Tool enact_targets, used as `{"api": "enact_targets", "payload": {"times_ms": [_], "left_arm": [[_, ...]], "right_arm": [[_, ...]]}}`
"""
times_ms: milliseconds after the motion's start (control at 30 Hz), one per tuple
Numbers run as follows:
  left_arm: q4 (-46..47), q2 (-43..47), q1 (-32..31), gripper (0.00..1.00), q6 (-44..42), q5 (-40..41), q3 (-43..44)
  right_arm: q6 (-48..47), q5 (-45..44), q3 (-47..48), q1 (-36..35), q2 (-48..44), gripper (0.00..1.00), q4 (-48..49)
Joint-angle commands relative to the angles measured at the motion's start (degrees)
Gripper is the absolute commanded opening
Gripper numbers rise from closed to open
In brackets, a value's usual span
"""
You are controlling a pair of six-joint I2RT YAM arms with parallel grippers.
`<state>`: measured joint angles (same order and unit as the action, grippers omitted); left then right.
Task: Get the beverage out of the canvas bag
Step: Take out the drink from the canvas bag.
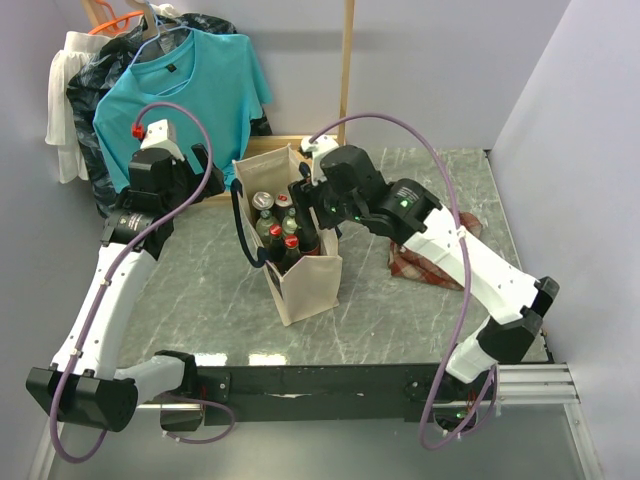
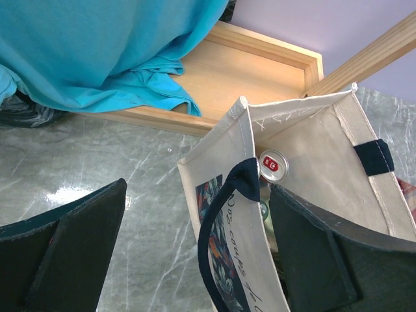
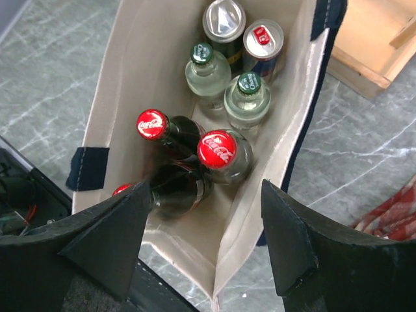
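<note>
Canvas bag [image 1: 305,285] stands upright mid-table, mouth open. Inside are red-capped bottles [image 3: 216,149], two green-capped bottles [image 3: 248,83] and two cans [image 3: 223,19]. Right gripper [image 3: 205,195] hangs over the mouth, fingers spread wide and empty. Left gripper [image 2: 198,188] is held clear of the bag, to its left, fingers wide apart, clamping nothing.

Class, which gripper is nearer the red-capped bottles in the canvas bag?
Right. The right gripper hangs open above the red-capped bottles; the left gripper is held clear of the canvas bag, to its left.
</note>
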<state>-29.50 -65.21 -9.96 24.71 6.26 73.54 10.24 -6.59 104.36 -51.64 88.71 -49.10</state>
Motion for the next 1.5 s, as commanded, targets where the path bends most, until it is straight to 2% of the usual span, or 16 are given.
{"api": "enact_targets", "payload": {"times_ms": [0, 367, 500, 667, 1200, 1467], "left_arm": [[0.93, 1.49, -0.06, 0.96, -0.19, -0.29, 0.91], [1.64, 0.70, -0.06, 0.96, 1.39, -3.45, 0.47], [1.46, 0.96, -0.06, 0.96, 0.96, -2.57, -0.06], [1.37, 1.05, -0.06, 0.96, 1.04, -2.30, -0.06], [1.46, 0.70, -0.06, 0.96, 0.87, -1.87, -0.15], [0.58, 0.17, -0.06, 0.96, 0.25, -1.08, 0.73]], "right_arm": [[0.48, -1.49, 0.06, -0.75, 1.82, 0.75, 0.76], [-1.63, -0.44, 0.06, -0.75, 4.72, 0.73, 1.82], [-1.45, -0.35, 0.76, -0.75, 5.69, 0.66, 1.73], [-1.19, -0.88, 0.32, -0.75, 5.69, 0.64, 2.60], [-2.07, -2.82, 1.20, -0.48, 7.62, 0.61, 4.28], [-1.63, -2.46, 1.02, 0.22, 7.71, 0.51, 4.54]]}}
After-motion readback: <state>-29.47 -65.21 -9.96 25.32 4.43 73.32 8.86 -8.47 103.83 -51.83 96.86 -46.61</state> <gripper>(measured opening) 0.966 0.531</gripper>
